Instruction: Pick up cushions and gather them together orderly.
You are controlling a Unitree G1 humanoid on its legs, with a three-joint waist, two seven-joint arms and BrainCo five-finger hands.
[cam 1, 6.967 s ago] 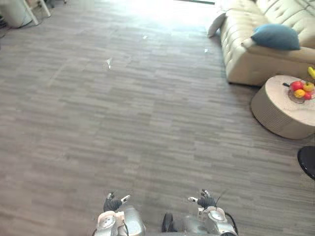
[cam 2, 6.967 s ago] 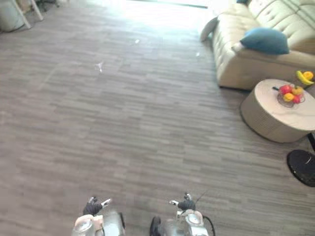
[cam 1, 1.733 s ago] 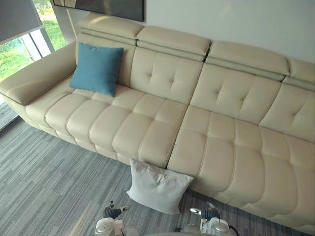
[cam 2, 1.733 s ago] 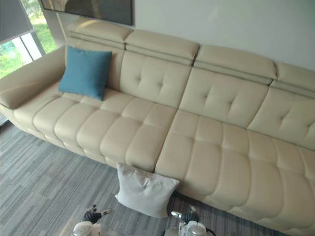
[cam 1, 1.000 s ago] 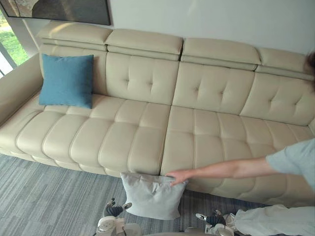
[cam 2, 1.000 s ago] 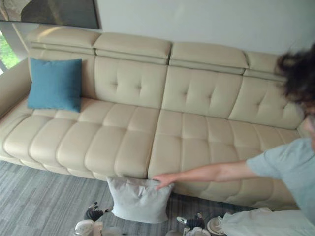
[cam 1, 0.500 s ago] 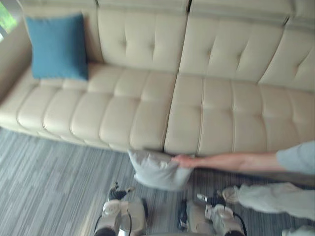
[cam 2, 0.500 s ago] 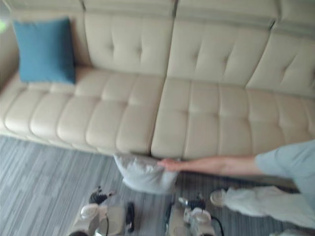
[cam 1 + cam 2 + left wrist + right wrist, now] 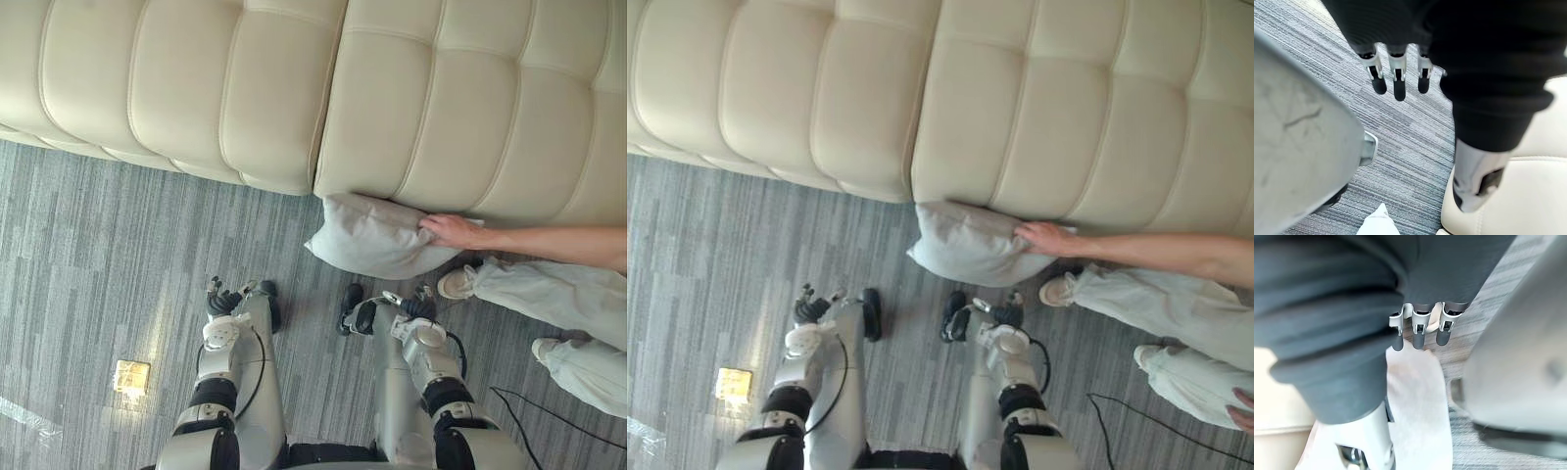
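Note:
A pale grey cushion (image 9: 370,238) lies on the carpet, leaning against the base of the cream sofa (image 9: 392,98). A person's hand (image 9: 450,230) rests on its right corner. My left hand (image 9: 226,300) hangs low near the floor, left of and nearer than the cushion, with its fingers (image 9: 1396,81) straight and nothing in them. My right hand (image 9: 412,306) hangs just in front of the cushion's right end. Its fingers (image 9: 1421,332) are straight too, with the cushion (image 9: 1420,401) showing past them, and they do not touch it.
The person's arm, legs and white shoes (image 9: 457,284) fill the floor at the right, close to my right hand. A small yellow object (image 9: 130,375) lies on the grey carpet at the lower left. The sofa front runs across the whole top.
The camera has tilted down and come closer to the sofa's base. The person's hand stays on the grey cushion. My hands still hang low and open.

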